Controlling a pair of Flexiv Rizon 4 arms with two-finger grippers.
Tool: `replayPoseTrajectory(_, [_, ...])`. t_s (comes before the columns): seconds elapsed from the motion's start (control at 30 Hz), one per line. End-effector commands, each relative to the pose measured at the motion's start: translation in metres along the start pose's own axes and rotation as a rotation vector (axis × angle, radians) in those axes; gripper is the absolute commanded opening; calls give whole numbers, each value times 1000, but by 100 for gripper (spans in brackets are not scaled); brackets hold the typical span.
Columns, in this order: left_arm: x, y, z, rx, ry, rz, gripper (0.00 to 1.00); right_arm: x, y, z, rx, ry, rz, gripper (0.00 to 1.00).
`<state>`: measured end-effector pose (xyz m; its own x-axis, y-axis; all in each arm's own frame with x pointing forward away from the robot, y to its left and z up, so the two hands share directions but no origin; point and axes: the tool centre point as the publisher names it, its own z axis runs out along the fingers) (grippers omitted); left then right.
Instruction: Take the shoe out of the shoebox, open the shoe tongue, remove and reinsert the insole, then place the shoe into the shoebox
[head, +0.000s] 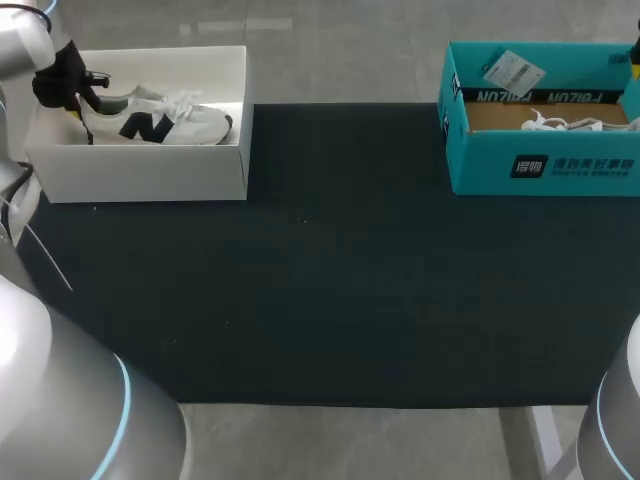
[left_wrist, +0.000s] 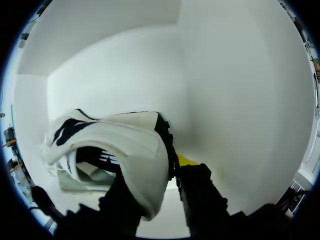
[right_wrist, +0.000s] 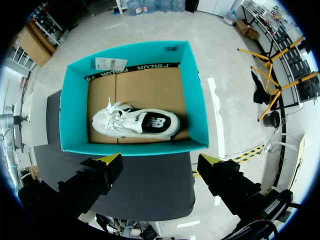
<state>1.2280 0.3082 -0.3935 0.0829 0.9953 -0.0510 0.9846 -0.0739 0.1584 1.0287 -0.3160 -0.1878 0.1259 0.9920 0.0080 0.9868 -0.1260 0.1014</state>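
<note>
Head view: the shoe (head: 160, 122) lies heel at nine o'clock, toe at three, in the white shoebox (head: 140, 170) beside my left arm (head: 20, 45). Left wrist view: the left fingers (left_wrist: 200, 195) pinch its heel. Right wrist view: the right fingers (right_wrist: 107, 167) hang spread above a teal box (right_wrist: 197, 100), well apart from it.

Our head camera sits high behind us and looks down on the dark mat (head: 320, 260), with the white box (head: 140, 170) far on our left and the teal box (head: 540, 165) on our right. Our left wrist camera is down inside the white box (left_wrist: 225, 75), right up against the shoe (left_wrist: 135, 145). Our right wrist camera hangs high over the teal box (right_wrist: 135, 147), looking straight down in. We see each box in the head camera and at least one wrist camera.
</note>
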Motion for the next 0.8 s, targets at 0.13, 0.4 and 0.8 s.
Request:
replayPoseTrajectory(0.13, [3,15,-5,305,4,20,0,0,1,0,2,0,0,100])
replayPoseTrajectory(0.4, [-1,14,-35,306,14,-16,0,0,1,0,2,0,0,100])
replayPoseTrajectory(0.8, [-10,14,-114,219,-8,-85,0,0,1,0,2,0,0,100])
